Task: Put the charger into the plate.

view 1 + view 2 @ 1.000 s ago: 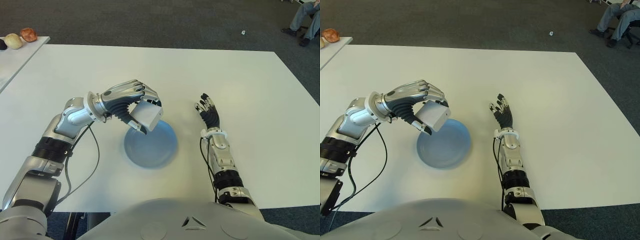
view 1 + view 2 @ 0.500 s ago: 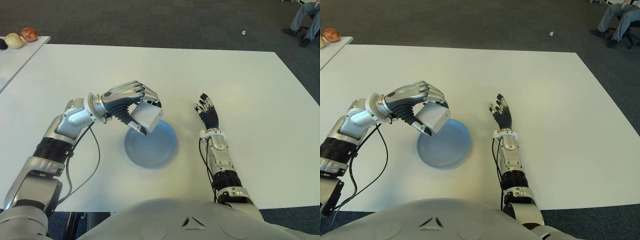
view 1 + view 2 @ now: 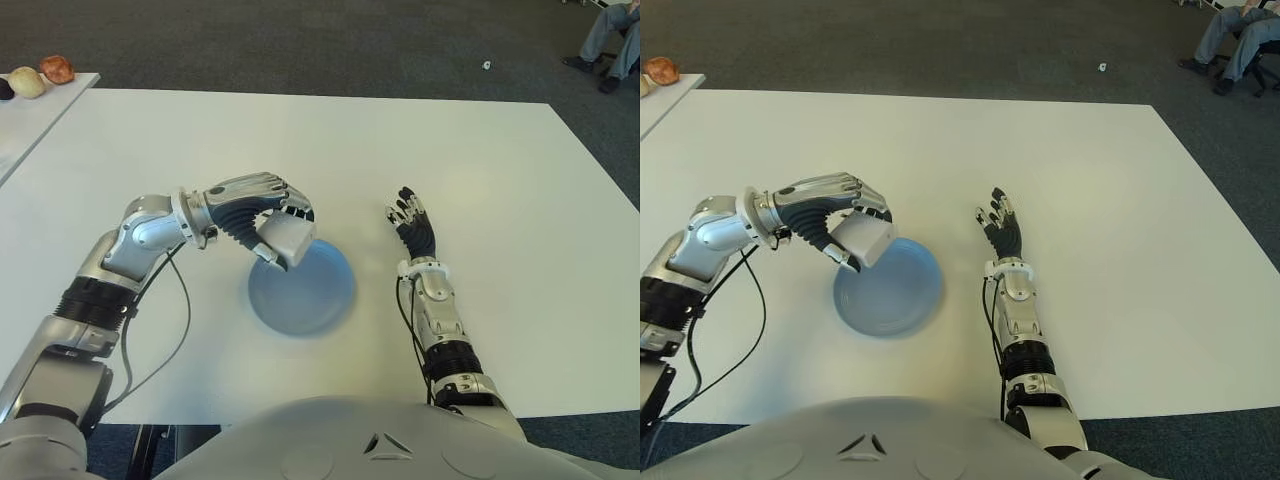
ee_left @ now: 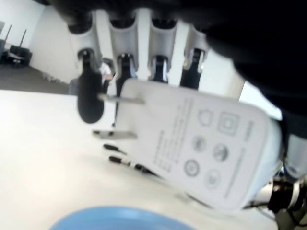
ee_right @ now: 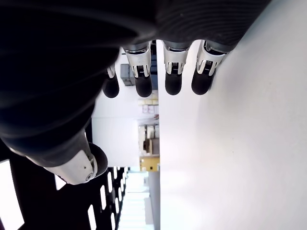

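Note:
My left hand (image 3: 262,217) is shut on the white charger (image 3: 287,237), a boxy block with two metal prongs (image 4: 120,117) that show in the left wrist view. It holds the charger low over the far rim of the round blue plate (image 3: 310,295), which lies on the white table (image 3: 480,170) in front of me. My right hand (image 3: 412,220) lies flat to the right of the plate with its fingers (image 5: 173,79) stretched out and nothing in them.
A second white table (image 3: 30,115) at the far left carries some small rounded items (image 3: 42,75). A seated person's legs (image 3: 610,40) show at the far right on the grey carpet. Bare tabletop surrounds the plate on all sides.
My left hand has lowered a little and drawn slightly to the left with the charger, bringing it down close to the plate's far rim. The right hand has stayed put.

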Robot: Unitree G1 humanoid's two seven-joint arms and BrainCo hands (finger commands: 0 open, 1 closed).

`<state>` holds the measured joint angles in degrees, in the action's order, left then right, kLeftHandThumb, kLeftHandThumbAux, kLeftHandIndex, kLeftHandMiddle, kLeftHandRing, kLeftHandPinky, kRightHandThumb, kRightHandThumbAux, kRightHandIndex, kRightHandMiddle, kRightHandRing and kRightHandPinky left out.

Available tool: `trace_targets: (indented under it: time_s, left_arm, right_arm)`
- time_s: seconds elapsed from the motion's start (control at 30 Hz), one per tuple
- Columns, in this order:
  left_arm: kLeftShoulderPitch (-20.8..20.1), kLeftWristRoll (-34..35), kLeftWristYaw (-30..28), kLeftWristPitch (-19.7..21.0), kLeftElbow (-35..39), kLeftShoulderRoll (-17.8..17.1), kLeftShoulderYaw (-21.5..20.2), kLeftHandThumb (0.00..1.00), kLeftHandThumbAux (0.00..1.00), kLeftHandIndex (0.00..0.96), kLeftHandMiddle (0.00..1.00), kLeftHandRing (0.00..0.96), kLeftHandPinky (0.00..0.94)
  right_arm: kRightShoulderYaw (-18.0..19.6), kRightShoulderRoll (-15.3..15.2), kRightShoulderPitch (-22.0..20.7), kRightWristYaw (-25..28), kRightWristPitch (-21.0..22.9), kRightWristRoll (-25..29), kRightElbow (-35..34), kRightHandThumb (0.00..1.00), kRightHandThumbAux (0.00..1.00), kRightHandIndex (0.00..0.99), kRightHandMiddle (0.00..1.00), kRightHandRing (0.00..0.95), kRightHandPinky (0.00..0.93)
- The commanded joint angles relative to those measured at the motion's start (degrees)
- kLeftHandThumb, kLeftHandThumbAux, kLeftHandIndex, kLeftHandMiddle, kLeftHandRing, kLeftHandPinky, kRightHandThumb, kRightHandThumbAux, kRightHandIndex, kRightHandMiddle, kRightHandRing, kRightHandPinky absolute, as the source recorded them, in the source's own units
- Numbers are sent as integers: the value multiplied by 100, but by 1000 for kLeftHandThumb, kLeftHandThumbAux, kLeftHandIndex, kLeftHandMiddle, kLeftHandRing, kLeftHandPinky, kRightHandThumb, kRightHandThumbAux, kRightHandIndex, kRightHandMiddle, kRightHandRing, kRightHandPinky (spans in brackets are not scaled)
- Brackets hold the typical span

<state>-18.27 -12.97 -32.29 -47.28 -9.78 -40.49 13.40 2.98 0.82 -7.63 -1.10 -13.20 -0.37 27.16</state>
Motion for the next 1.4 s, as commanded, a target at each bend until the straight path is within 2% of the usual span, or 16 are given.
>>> trace_targets:
  time_s: [0.03, 0.2, 0.4, 0.77, 1.4]
  left_arm:
    - [94, -265, -129, 16, 107, -176, 33, 339, 464, 90, 197, 193, 174]
    - [120, -407, -126, -57, 122, -296, 48, 222, 421, 33, 112, 115, 85]
    - [123, -601, -273, 60, 231, -508, 98, 173, 389, 23, 67, 54, 12]
    - [149, -767, -327, 52, 344, -781, 119, 179, 354, 24, 32, 4, 0]
    - [302, -813, -154, -10, 408, -896, -36, 200, 347, 15, 0, 0, 0]
  right_arm:
    - [-61, 52, 178, 15, 211, 13, -60, 0, 675, 0, 14, 0, 23]
    - [-83, 63, 264, 25, 352, 26, -241, 0, 676, 0, 15, 0, 25]
    - [-116, 60, 339, 35, 516, 15, -426, 0, 666, 0, 14, 0, 25]
    - [-142, 77, 454, 28, 739, 33, -722, 0, 663, 0, 21, 7, 30]
    - [-210, 66, 516, 84, 942, 49, -936, 0, 637, 0, 31, 13, 16]
